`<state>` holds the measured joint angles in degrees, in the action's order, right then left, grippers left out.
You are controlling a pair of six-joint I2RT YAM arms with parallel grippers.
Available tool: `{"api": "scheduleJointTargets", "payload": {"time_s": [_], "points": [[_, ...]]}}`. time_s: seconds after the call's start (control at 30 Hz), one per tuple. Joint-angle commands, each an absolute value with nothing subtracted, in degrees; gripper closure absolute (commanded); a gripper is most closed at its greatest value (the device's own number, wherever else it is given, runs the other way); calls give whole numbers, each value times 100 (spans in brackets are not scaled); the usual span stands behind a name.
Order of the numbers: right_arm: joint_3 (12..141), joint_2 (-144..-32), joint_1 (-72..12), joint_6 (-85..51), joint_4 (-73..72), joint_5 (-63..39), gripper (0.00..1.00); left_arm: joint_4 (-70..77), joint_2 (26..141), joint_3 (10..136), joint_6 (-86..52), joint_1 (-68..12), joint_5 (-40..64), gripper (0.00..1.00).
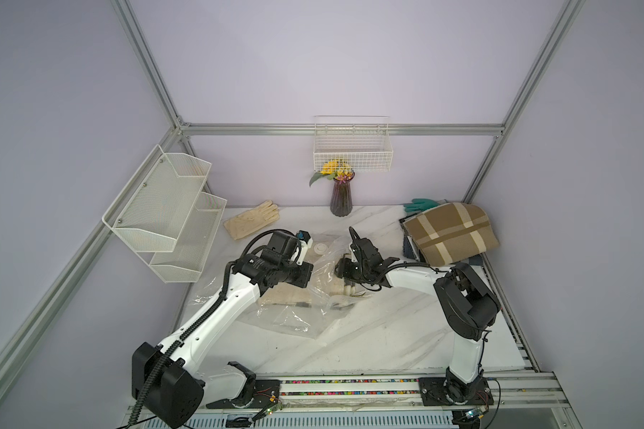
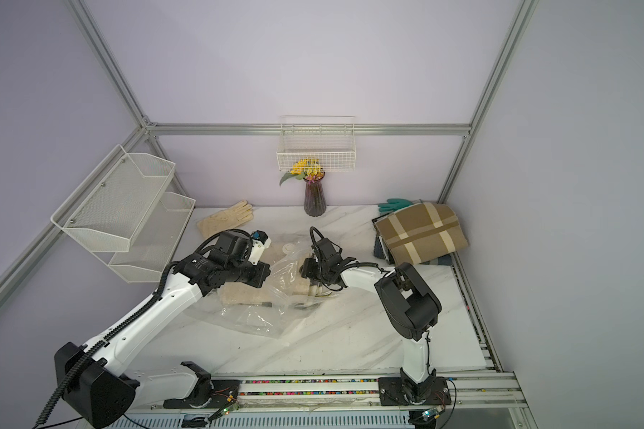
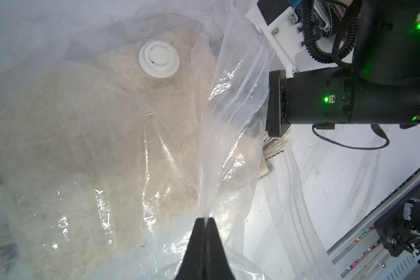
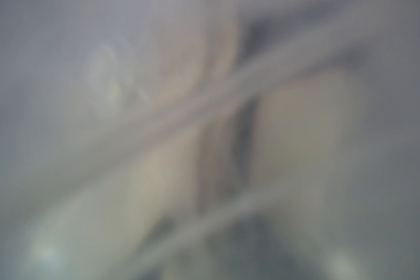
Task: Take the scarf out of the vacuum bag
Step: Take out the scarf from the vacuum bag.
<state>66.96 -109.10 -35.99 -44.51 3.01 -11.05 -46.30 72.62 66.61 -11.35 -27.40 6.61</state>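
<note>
On a marble table (image 1: 387, 334), beneath a white mesh shelf (image 1: 172, 215) and beside a cream glove (image 1: 251, 219), the left gripper (image 3: 205, 221) holds its fingertips pressed together on a raised fold of the vacuum bag (image 3: 238, 80). The clear plastic sprawls crumpled across the table's middle. The cream scarf (image 3: 83, 150) lies almost wholly inside it, under the round white valve cap (image 3: 158, 59), with only a fringe (image 3: 277, 145) poking out at the bag's mouth. There the right gripper (image 1: 346, 282) is pushed in among the film. Its jaws are hidden in both top views and the right wrist view is a blur, so whether they are spread or closed cannot be told. Further right sit a folded plaid cloth (image 1: 450, 232) and a green glove (image 1: 421, 205). The risks look plain. The thin slick fold may slide out of the left pinch, letting the mouth collapse over the scarf. The right gripper, working blind, may close on plastic along with wool, so that a pull drags the whole bag across the table instead of freeing the scarf.
</note>
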Motion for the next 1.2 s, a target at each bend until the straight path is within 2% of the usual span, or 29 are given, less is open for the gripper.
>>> {"api": "scheduleJointTargets", "payload": {"time_s": [0.0,0.4,0.63,0.8,0.93,1.03,1.17], "points": [[6692,-10886,-3568,-4520,-122,-1265,42,-4642,7198,6777,-1055,-2742,624,100],[6986,-11510,-3560,-4698,93,-1545,43,-4654,7257,6846,-1047,-2743,589,100],[6762,-11295,-3560,-4782,-1203,-2521,54,-4669,7341,6908,-1055,-2742,589,100],[6911,-11253,-3560,-4600,-996,-2532,56,-4668,7416,6965,-1054,-2751,624,100],[7050,-11411,-3560,-4598,-568,-2310,64,-4671,7420,6988,-1054,-2739,614,100],[7006,-11430,-3551,-4671,-500,-2197,80,-4668,7388,6979,-1052,-2750,561,100],[6935,-11212,-3552,-4561,-434,-2042,90,-4676,7363,6982,-1067,-2742,432,100]]}}
